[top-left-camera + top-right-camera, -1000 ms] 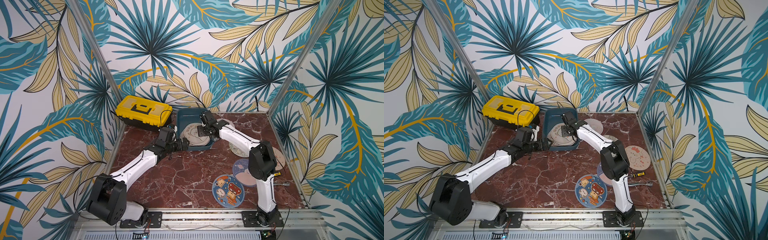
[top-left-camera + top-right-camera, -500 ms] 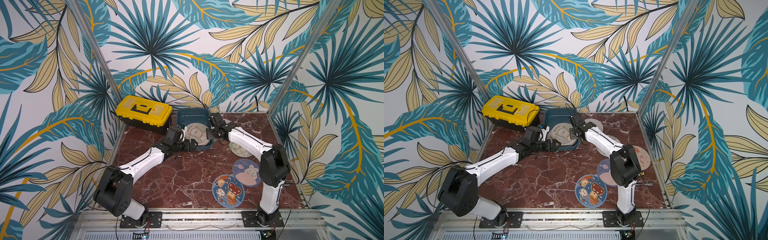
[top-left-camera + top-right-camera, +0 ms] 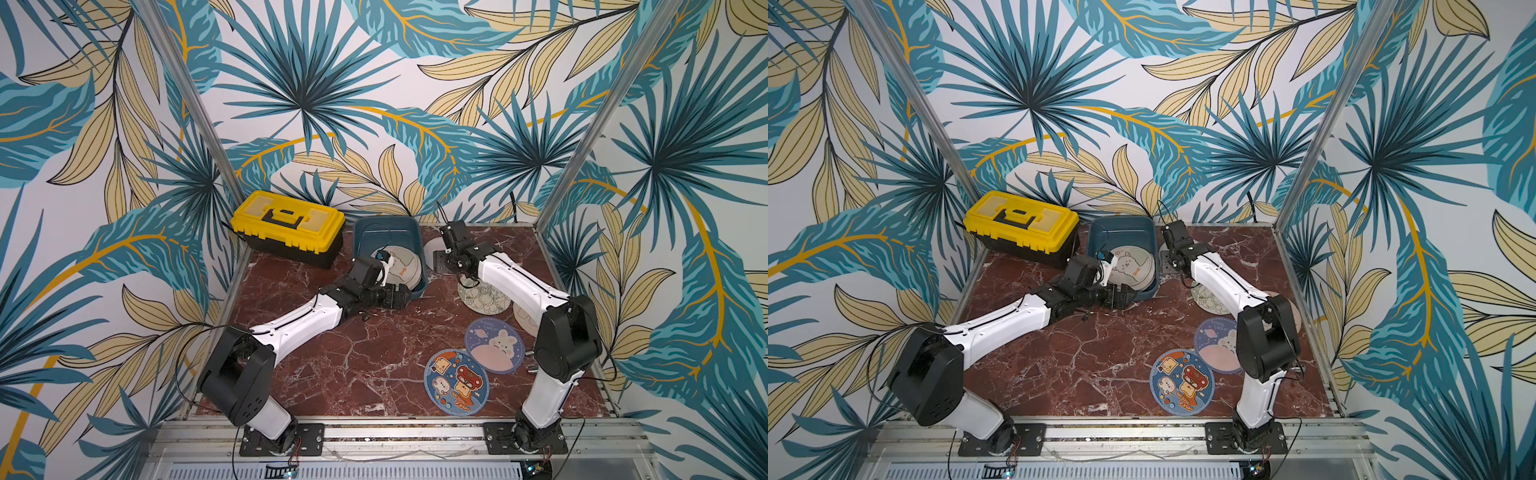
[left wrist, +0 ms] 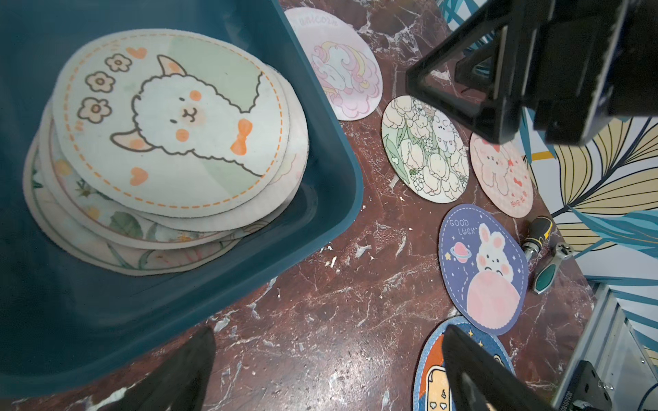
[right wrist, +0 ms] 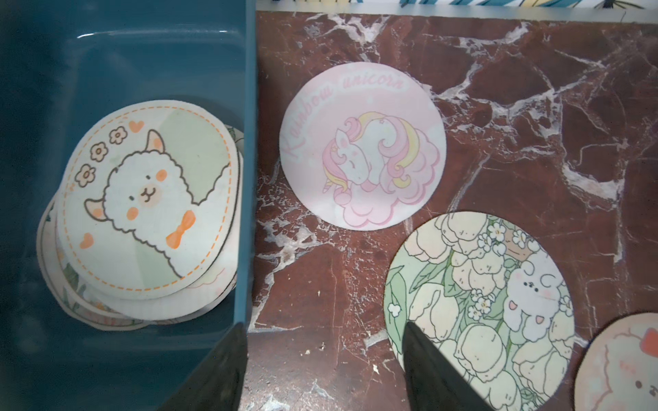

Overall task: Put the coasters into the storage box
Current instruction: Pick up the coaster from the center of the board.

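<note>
The teal storage box (image 3: pixel 384 232) (image 3: pixel 1119 230) stands at the back of the table. It holds a stack of several coasters, with an alpaca print (image 4: pixel 171 121) (image 5: pixel 149 213) on top. On the table lie a unicorn coaster (image 5: pixel 363 146), a tulip coaster (image 5: pixel 477 302) (image 3: pixel 484 297), a pink bunny coaster (image 4: pixel 502 178), a purple bunny coaster (image 3: pixel 494 345) and a blue cartoon coaster (image 3: pixel 455 382). My left gripper (image 4: pixel 327 329) (image 3: pixel 392 297) is open and empty over bare table at the box's near right corner. My right gripper (image 5: pixel 324 324) (image 3: pixel 446 259) is open and empty just outside the box's right wall (image 5: pixel 249 178).
A yellow-lidded black toolbox (image 3: pixel 286 228) sits left of the box against the back wall. A screwdriver (image 4: pixel 537 235) and a small green tool (image 4: pixel 552 267) lie near the right edge. Aluminium posts and papered walls close in three sides.
My right gripper has moved right, from over the box to the table beside it, with its jaws widening. My left gripper has crept right along the box's front.
</note>
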